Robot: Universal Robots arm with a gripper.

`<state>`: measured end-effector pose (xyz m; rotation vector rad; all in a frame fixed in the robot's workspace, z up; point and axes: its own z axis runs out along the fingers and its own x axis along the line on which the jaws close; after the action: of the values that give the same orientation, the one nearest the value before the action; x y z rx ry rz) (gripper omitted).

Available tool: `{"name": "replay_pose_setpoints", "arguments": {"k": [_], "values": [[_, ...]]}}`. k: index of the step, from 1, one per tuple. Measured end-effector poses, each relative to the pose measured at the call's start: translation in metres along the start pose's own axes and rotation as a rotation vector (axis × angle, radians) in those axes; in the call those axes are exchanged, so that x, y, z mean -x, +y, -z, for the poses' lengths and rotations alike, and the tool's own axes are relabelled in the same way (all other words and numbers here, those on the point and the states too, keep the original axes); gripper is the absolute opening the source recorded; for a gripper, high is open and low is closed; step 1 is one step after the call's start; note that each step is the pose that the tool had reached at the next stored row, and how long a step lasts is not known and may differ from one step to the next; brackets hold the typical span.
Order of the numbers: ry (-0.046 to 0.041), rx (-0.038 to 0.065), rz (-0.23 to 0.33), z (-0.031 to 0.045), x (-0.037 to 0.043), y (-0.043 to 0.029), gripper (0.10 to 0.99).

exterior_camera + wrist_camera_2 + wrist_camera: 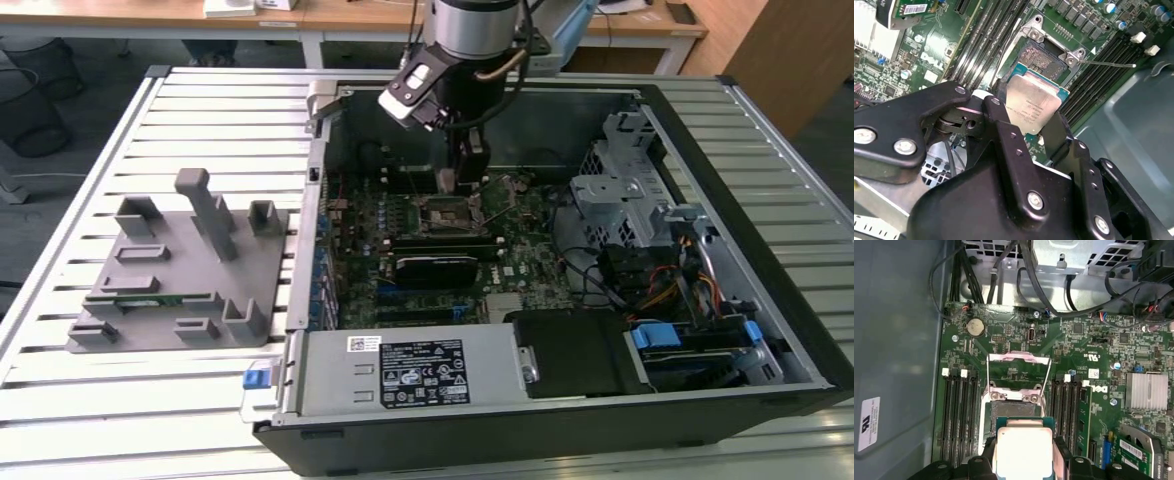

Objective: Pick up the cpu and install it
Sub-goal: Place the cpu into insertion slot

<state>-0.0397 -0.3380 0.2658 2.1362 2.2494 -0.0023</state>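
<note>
Jaws are pinching the cpu (1033, 107) by its edges, holding it just above the open socket (1041, 57); likely needing levelling and corner alignment, no sliding

We hold our arm (474, 28) reaching steeply down from above, the wrist close to vertical and the gripper (461, 183) pointing downward at its end. In both wrist views our two black fingers (999, 117) stand on either side of the cpu (1033, 105), set against its opposite edges. It seems clamped between them, though the contact at one finger is partly hidden.
</note>
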Motion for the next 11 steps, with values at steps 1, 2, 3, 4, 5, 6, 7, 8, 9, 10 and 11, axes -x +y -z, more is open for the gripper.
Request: {"name": "replay_pose_setpoints", "arguments": {"k": [1,2,3,4,5,6,7,8,9,10,11], "values": [[0.0,0.0,0.0,-0.0013,0.0,0.0,0.529],[0.0001,0.0,0.0,-0.0023,-0.0001,0.0001,0.529],[0.0,0.0,0.0,-0.0032,-0.0001,0.0001,0.529],[0.0001,0.0,0.0,-0.004,-0.0001,0.0,0.529],[0.0,0.0,0.0,-0.0048,-0.0001,0.0,0.529],[0.0,0.0,0.0,-0.0056,-0.0002,0.0,0.529],[-0.0001,0.0,0.0,-0.0065,-0.0002,0.0,0.529],[0.0,0.0,0.0,-0.0074,-0.0002,-0.0001,0.529],[0.0,0.0,0.0,-0.0086,-0.0002,-0.0001,0.529],[0.0,0.0,0.0,-0.0097,-0.0003,-0.0001,0.529],[0.0,0.0,0.0,-0.011,-0.0003,-0.0002,0.529]]}}
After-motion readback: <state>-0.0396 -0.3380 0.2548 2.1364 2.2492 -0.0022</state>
